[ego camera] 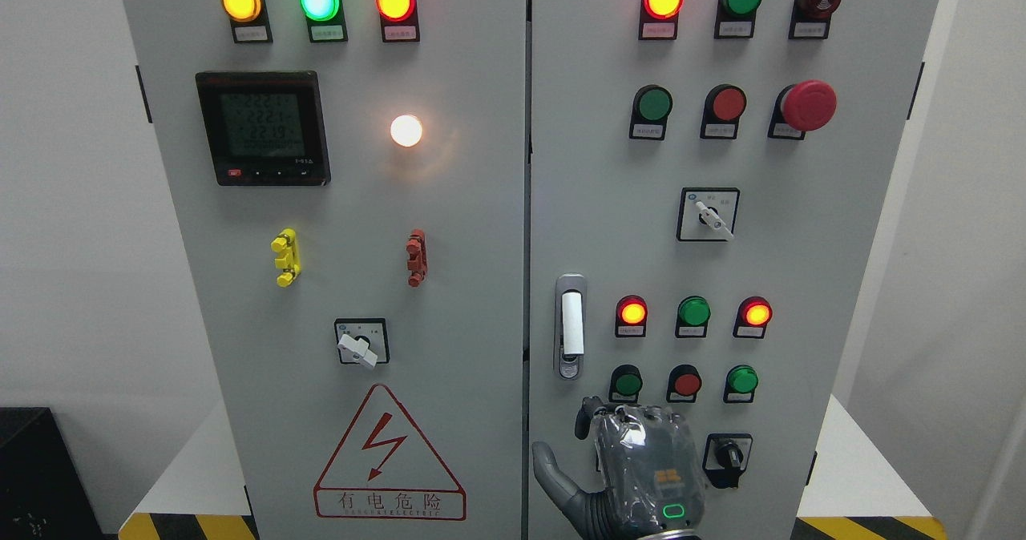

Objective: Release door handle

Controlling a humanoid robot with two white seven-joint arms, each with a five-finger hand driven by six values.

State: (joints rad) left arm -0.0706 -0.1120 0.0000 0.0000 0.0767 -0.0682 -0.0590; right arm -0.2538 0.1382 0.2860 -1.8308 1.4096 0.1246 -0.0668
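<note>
Below the door handle point(570, 326), at the bottom edge of the view just right of the middle, the right hand point(633, 468) is rising into the picture with its back to the camera. Its fingers point(633, 421) are curling loosely at the top and its thumb point(551, 469) is sticking out to the left, and it is holding nothing. It is sitting apart from the handle, with a clear strip of grey door between them. The handle is standing upright in its recess on the left side of the right door point(842, 284), close to the seam point(528, 203) between the two doors. Just right of the hand a black rotary switch point(728, 457) is showing, in full view. Above the hand a row of three buttons point(684, 382) is sitting, green, red and green, and above that three lamps point(694, 312), the outer two glowing red. Higher on the same door a selector switch point(708, 214) is pointing down to the right, and a red mushroom button point(808, 105) is jutting out near the top right. On the left door point(449, 284) a meter point(263, 128) is showing digits, a white lamp point(406, 130) is shining beside it, and a red warning triangle point(389, 460) is sitting low down.
</note>
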